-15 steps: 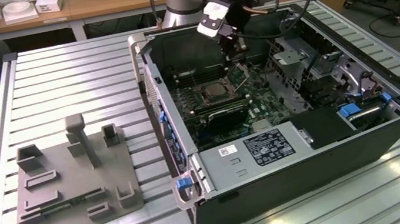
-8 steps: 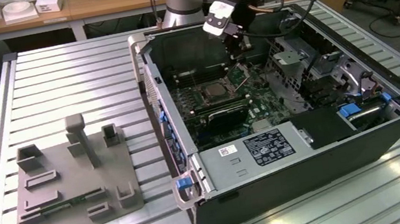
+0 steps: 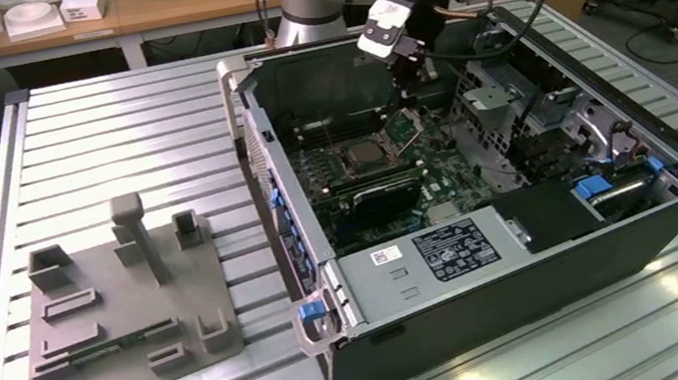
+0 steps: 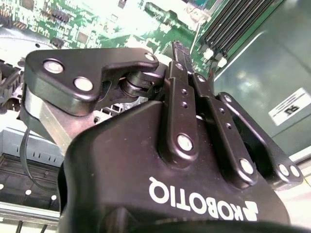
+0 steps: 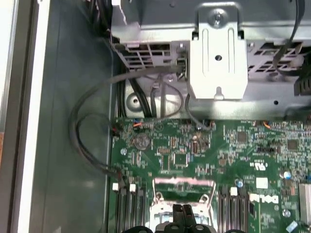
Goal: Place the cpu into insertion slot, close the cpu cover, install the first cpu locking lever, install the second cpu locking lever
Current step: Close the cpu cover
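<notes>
slatted aluminium surface (image 3: pixel 102 135), ribbed and faintly shiny, carrying an open dark metal computer case (image 3: pixel 506 316). towards the exterior view's left, a matte grey moulded fixture (image 3: pixel 116 314) with blocky posts and shallow pockets.

inside the case, a green circuit board (image 5: pixel 233 145), densely speckled with small parts. long narrow black memory slots (image 5: pixel 127 206) in rows on it. dark looping cables (image 5: pixel 82 141) against the bare grey case floor, and a pale folded sheet-metal bracket (image 5: pixel 218 58) beyond the board.

cpu (image 3: pixel 369 152): small flat square chip with a dull silvery-grey top, lying face up in the insertion slot (image 3: pixel 343 162), a square socket with a silvery metal surround. no long axis to speak of, being square; edges in line with the socket's, corners running diagonally in the exterior view.

cpu cover (image 3: pixel 404 126): thin bright metal plate with a square cut-out, tipped up off the slot on the exterior view's right, not lying over the chip.

black, hard-edged hand (image 3: pixel 411 105) hanging from the arm down into the case, tips right at the raised cover. in the first wrist view, fingers (image 5: pixel 178 214) drawn together with no gap to be seen. same closed look from behind in the second wrist view, smooth black links studded with bright round pins. the thin plate is not nipped between the tips.
</notes>
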Controlling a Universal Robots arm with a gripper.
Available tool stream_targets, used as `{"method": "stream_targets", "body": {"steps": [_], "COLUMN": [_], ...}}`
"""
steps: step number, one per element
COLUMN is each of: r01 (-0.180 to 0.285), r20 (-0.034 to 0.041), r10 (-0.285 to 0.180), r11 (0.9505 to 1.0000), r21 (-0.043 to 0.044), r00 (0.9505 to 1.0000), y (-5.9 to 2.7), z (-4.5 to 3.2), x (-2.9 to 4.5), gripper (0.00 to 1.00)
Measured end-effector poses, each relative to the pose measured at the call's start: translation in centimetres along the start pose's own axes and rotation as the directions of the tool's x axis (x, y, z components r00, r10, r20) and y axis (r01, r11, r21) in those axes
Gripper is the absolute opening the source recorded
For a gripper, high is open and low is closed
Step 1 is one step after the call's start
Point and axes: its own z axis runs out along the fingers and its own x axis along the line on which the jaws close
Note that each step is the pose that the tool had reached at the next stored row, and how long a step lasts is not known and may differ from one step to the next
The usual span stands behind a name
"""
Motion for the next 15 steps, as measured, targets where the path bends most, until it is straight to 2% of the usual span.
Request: {"method": "stream_targets", "body": {"steps": [11, 15], "r01": [0.000, 0.000], "r20": [-0.0001, 0.0000], "r10": [0.000, 0.000], "r11": [1.0000, 1.0000], "r21": [0.0000, 0.0000], "r00": [1.0000, 1.0000], "y": [1.70, 1.82], "z": [0.09, 0.10], "x": [0.00, 0.00], "gripper": [0.10, 0.10]}}
